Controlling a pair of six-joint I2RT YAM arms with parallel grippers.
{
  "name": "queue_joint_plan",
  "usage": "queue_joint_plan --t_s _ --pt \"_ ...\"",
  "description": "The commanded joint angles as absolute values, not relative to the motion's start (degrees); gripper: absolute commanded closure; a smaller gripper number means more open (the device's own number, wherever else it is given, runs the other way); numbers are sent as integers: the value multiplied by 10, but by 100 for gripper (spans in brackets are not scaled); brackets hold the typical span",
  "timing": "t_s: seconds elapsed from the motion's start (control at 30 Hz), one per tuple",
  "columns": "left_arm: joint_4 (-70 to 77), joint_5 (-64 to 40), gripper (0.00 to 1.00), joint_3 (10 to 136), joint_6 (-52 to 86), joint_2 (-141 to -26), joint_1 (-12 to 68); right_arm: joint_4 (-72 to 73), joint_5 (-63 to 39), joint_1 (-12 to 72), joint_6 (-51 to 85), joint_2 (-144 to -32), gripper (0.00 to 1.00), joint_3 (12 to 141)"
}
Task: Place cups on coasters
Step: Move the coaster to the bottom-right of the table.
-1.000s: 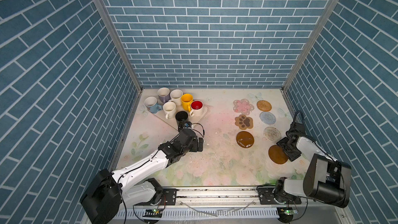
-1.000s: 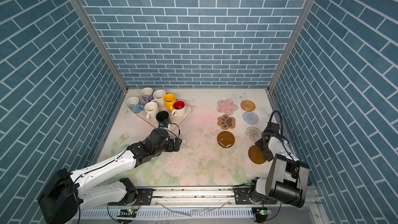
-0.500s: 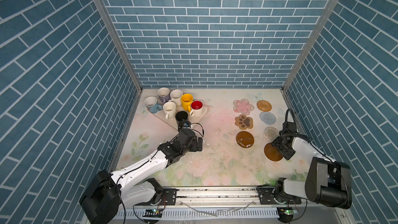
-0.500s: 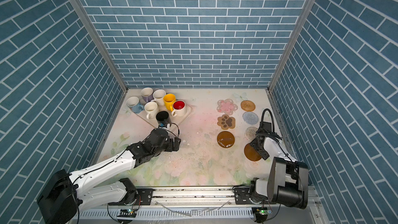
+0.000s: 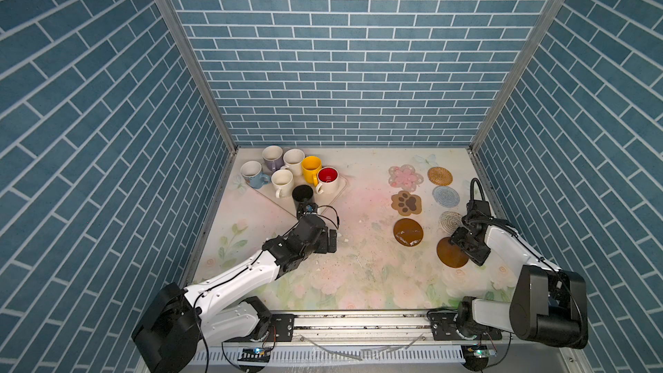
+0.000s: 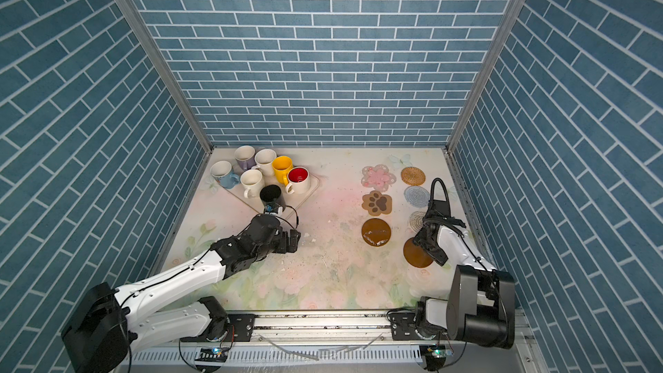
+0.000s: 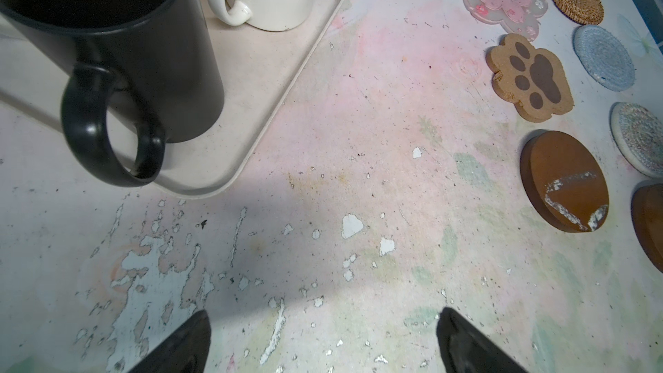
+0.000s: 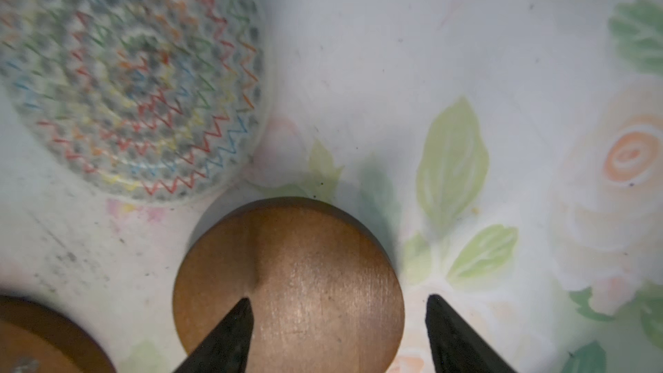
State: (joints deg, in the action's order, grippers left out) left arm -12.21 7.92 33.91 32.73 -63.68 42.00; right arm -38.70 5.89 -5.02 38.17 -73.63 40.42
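The left gripper (image 7: 323, 313) hung spread wide and empty above the tabletop (image 7: 358, 120), near the black mug (image 7: 143, 66), whose top was cut off, on the tray (image 7: 258, 113). The right gripper (image 8: 339, 301) stood parted over a brown disc (image 8: 305, 256), grasping nothing; whether a fingertip (image 8: 236, 324) touched it was unclear.

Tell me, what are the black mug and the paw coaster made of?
The black mug looks like matte ceramic: thick walls, dull sheen. The paw coaster looks like pressed wood fibre, maybe cork: tan, grainy cut edge, flat dark pads.
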Motion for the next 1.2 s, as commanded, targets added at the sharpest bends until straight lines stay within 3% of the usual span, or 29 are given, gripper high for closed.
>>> queue_joint_plan --t_s 0.0,0.27,0.53,1.17 --pt "-127 90 1 358 320 -642 417 -416 66 -69 362 -732 23 445" --pt "-101 87 1 371 310 -682 418 -361 -20 -137 297 -789 27 455" --pt "-79 83 1 376 308 -699 418 -306 -63 -153 277 -797 32 437" --pt "-74 81 1 355 320 -677 417 -295 -88 -123 250 -826 43 423"
